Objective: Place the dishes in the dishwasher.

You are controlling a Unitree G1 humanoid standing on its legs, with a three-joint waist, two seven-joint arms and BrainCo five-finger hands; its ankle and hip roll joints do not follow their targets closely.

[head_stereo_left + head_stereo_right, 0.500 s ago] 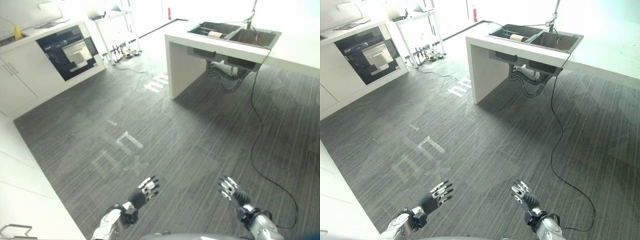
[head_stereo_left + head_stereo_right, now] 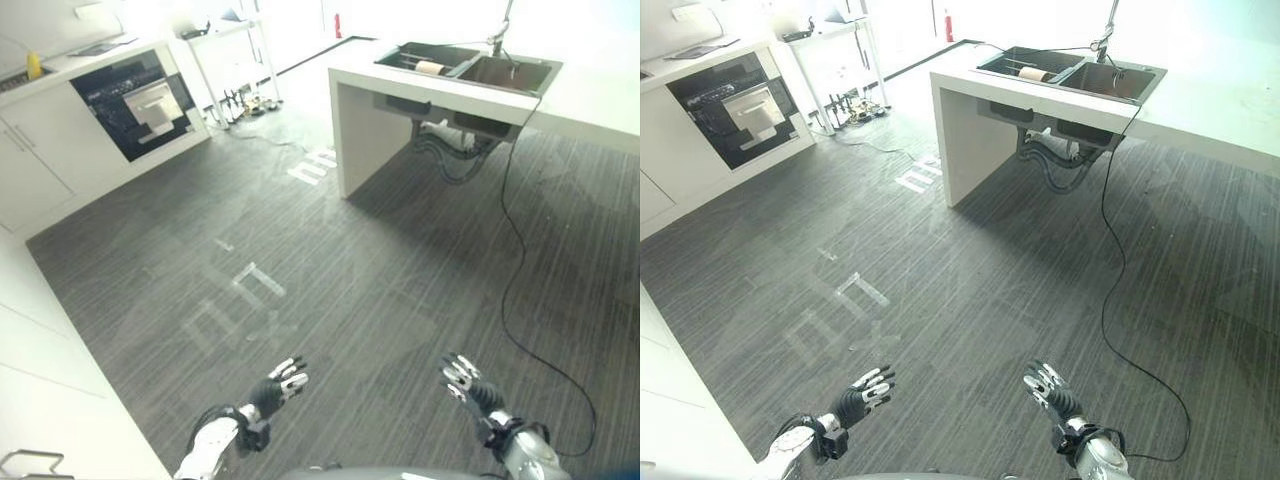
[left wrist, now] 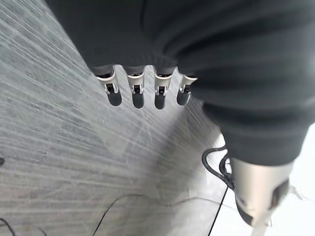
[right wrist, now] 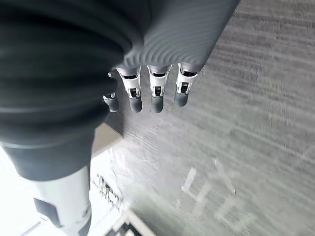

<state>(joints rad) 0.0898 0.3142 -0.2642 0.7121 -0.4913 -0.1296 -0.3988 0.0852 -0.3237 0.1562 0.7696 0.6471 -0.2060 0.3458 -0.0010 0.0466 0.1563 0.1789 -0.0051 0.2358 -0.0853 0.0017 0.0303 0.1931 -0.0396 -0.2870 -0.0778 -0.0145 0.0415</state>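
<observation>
Your left robot hand (image 2: pixel 277 388) and right robot hand (image 2: pixel 466 383) hang empty, fingers relaxed, over the near floor, since the dishes (one roll-shaped item (image 2: pixel 430 68) visible) sit in the far sink (image 2: pixel 500 82).

hands (image 2: pixel 276 388): 2 | sink (image 2: pixel 470 68): 1 | oven (image 2: pixel 140 100): 1

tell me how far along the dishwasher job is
Nothing looks done yet. Both hands are empty: the left robot hand and right robot hand hang open over the dark carpet floor. The sink in the white counter is far ahead. Fetching and loading the dishes all remains.
</observation>
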